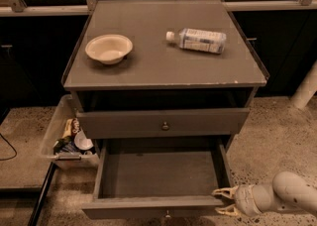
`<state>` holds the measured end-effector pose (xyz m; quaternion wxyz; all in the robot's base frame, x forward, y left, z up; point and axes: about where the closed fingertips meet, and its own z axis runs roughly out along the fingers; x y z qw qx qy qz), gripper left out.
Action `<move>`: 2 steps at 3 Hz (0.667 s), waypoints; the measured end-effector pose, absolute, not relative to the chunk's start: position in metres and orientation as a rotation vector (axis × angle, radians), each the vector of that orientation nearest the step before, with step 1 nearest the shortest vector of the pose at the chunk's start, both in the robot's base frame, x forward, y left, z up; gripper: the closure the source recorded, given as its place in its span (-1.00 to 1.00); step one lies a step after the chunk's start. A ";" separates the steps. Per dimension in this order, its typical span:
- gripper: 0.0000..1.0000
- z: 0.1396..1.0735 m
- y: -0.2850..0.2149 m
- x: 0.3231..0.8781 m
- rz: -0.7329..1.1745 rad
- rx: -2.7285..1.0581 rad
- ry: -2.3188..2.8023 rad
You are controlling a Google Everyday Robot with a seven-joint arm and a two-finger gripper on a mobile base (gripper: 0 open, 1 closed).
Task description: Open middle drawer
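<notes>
Pale grey arm segments (285,197) are seen entering from the lower right edge and reaching leftward, low above the speckled floor (277,136). The gripper (224,202) is positioned at the right front corner of the middle drawer (158,175). Its two yellowish fingers (222,193) are held apart, one above the other. Whether they touch the drawer front cannot be told.

The middle drawer is found extended far out of the grey cabinet (163,66), below the upper drawer front (198,121). A plain, flat grey tray is exposed inside. A small round knob (167,214) is fitted at the centre of its front panel.
</notes>
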<state>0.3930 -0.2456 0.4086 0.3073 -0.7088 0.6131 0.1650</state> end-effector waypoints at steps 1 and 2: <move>-0.31 0.409 -0.246 0.393 0.436 -1.875 1.622; -0.78 0.409 -0.245 0.393 0.437 -1.875 1.622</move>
